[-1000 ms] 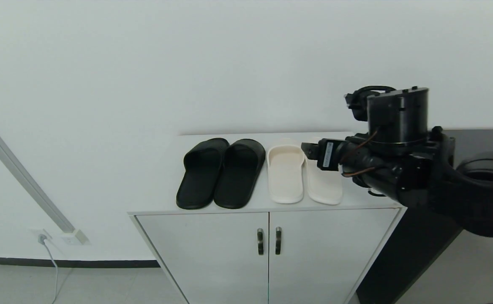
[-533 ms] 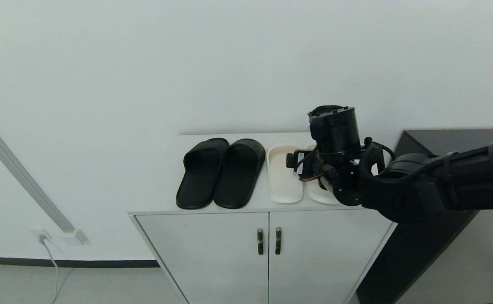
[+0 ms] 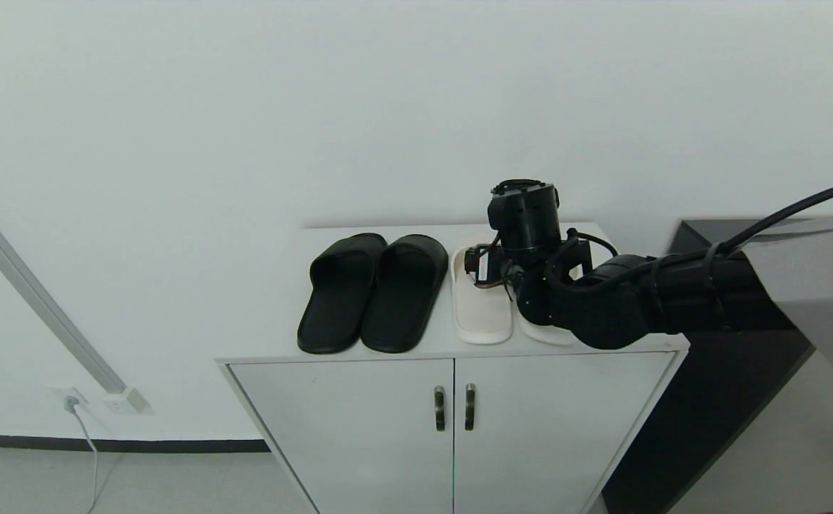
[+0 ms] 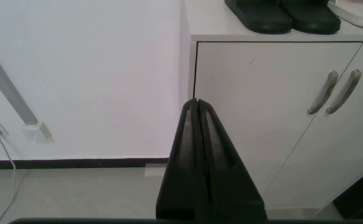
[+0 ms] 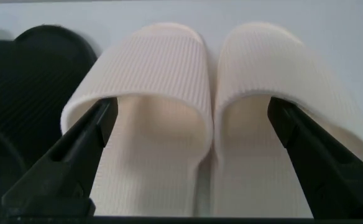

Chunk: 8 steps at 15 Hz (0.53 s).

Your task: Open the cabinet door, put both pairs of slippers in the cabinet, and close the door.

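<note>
A white cabinet (image 3: 359,428) stands against the wall with both doors shut and two dark handles (image 3: 455,407) at the centre seam. On its top lie a black pair of slippers (image 3: 370,293) and, to their right, a cream-white pair (image 3: 482,314). My right arm (image 3: 602,300) stretches over the white pair. In the right wrist view my right gripper (image 5: 192,106) is open wide, one finger in the opening of each white slipper (image 5: 150,93), at their strap ends. My left gripper (image 4: 197,102) is shut and empty, low in front of the cabinet's left door (image 4: 262,112).
A black piece of furniture (image 3: 702,407) stands against the cabinet's right side. A wall socket with a cable (image 3: 73,404) and a slanted conduit (image 3: 38,300) are on the wall to the left. Open floor lies left of the cabinet.
My right arm has swung left and forward from the cabinet's right edge to above the white slippers. The slippers and doors have not moved.
</note>
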Available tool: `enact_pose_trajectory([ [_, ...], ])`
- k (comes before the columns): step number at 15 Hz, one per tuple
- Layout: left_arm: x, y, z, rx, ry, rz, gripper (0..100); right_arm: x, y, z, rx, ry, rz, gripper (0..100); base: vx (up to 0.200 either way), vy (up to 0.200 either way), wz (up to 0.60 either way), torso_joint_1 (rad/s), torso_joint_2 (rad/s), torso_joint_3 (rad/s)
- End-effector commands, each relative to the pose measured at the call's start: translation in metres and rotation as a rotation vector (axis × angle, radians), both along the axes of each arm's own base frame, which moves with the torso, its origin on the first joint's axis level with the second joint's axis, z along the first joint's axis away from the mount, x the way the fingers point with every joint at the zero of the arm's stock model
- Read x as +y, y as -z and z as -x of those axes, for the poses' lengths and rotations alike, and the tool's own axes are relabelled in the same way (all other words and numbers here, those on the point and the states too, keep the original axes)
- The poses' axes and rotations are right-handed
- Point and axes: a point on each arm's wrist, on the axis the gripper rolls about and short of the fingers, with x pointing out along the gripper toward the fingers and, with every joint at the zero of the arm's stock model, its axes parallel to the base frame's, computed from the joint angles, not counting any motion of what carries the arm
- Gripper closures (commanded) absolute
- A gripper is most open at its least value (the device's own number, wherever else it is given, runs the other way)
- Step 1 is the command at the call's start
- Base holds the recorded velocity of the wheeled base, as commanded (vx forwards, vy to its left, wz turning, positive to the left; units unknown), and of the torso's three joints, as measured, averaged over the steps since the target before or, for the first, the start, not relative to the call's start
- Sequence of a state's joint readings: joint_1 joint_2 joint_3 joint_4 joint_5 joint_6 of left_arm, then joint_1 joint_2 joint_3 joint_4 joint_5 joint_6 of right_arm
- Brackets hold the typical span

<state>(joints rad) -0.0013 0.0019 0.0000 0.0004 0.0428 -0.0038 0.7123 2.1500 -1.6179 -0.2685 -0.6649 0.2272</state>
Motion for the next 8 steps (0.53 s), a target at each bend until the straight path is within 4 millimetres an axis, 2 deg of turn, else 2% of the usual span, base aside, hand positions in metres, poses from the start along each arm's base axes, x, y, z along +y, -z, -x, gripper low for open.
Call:
enact_pose_trajectory([
  [1,0.000,0.000,0.000,-0.001,0.000,0.002,100,-0.002,0.011,-0.023,-0.003,0.031,0.027,0,0.000,0.000,0.00,0.000,0.00,0.000],
  [3,0.000,0.000,0.000,-0.001,-0.001,0.002,100,-0.007,0.012,-0.032,-0.005,0.046,0.038,0,0.000,0.000,0.00,0.000,0.00,0.000],
  [8,0.000,0.000,0.000,-0.001,0.000,0.004,100,-0.006,0.014,-0.037,-0.012,0.051,0.033,0,0.000,0.000,0.00,0.000,0.00,0.000],
])
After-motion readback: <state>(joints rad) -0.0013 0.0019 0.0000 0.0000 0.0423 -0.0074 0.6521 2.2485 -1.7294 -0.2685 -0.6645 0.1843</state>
